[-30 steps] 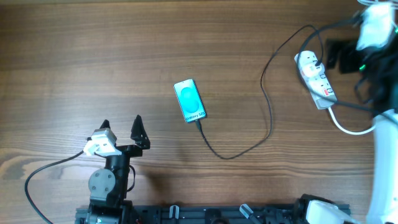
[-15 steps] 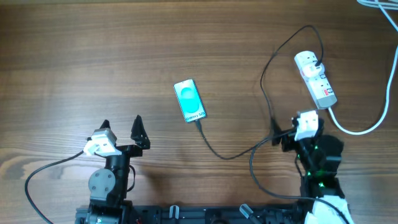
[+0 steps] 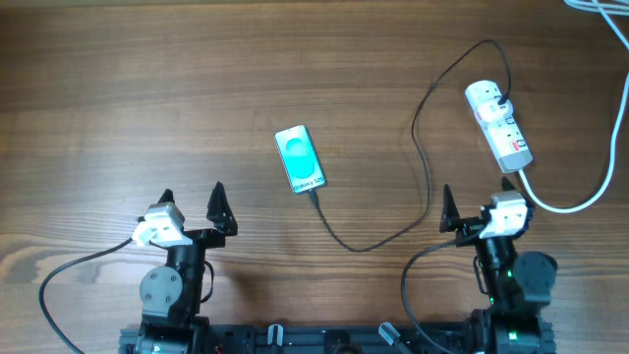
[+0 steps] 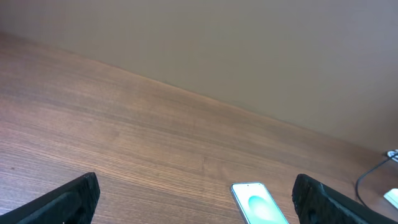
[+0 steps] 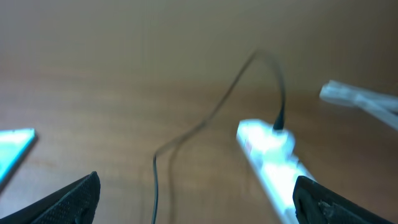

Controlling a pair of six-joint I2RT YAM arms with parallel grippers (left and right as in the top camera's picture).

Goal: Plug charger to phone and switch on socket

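The phone (image 3: 299,159) lies flat mid-table, cyan screen up; it also shows in the left wrist view (image 4: 260,205) and at the left edge of the right wrist view (image 5: 12,151). The thin black charger cable (image 3: 418,138) runs from the phone's near end in a loop to a plug in the white socket strip (image 3: 498,125), which is blurred in the right wrist view (image 5: 270,155). My left gripper (image 3: 192,202) is open and empty, near the front left. My right gripper (image 3: 472,218) is open and empty, in front of the strip.
The strip's thick white cord (image 3: 575,202) curves off to the right edge. A second white cord (image 3: 600,12) crosses the far right corner. A plain wall stands behind the table in the left wrist view (image 4: 249,50).
The right arm has come back from over the socket strip at the far right to the front right of the table. The left arm, phone and cable have not moved.
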